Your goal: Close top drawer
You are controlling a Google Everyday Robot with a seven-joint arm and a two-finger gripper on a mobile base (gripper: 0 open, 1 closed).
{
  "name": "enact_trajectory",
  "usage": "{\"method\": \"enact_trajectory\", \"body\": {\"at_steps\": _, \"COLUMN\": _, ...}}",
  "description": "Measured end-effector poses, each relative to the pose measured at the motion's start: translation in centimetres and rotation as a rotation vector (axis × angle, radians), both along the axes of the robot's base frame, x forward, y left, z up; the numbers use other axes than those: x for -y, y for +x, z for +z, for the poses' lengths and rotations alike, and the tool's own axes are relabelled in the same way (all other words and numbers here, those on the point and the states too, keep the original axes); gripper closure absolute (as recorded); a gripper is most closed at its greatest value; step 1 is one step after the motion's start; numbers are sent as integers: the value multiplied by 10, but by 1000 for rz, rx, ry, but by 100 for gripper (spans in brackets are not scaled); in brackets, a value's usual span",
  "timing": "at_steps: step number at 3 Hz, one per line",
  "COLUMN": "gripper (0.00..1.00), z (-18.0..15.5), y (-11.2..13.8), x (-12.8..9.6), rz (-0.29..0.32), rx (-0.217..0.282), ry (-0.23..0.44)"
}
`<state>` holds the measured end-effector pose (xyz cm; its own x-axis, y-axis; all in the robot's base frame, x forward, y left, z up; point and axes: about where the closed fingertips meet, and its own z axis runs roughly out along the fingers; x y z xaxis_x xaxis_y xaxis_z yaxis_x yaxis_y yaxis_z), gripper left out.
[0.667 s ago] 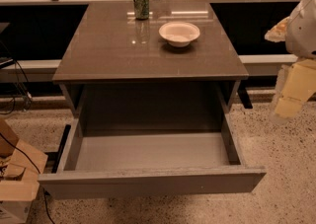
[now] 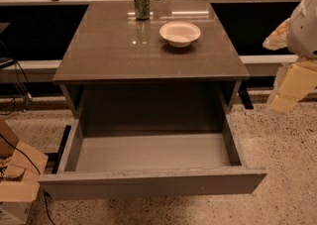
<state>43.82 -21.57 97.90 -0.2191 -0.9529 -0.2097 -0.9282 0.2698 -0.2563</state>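
Currently: top drawer (image 2: 148,183) pulled far out under tabletop (image 2: 109,50), light grey inside showing, front nearest camera. Gripper (image 2: 291,89) at right edge, well apart from drawer; mostly open, empty. Green can (image 2: 142,2), white bowl (image 2: 180,33) on tabletop rear.

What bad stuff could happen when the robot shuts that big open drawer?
1. The end effector hangs off to the right of the top drawer, not in front of it. It might catch a corner and push the drawer in crooked, so it jams.
2. A hard shove could shake the table and tip the can or slide the bowl.
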Motion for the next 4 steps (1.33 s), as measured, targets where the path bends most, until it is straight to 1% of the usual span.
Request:
{"method": "enact_trajectory", "body": {"at_steps": 1, "gripper": 43, "z": -19, "y": -15, "x": -7, "rz": 6, "rx": -33, "ry": 33}}
{"method": "enact_trajectory", "body": {"at_steps": 2, "gripper": 72, "z": -69, "y": -52, "x": -9, "rz": 19, "rx": -144, "ry": 96}}
{"method": "enact_trajectory", "body": {"at_steps": 3, "gripper": 97, "z": -120, "y": -84, "x": 1, "rz": 24, "rx": -235, "ry": 153}}
{"method": "enact_trajectory", "body": {"at_steps": 4, "gripper": 100, "z": -124, "y": -88, "x": 1, "rz": 25, "rx": -245, "ry": 151}}
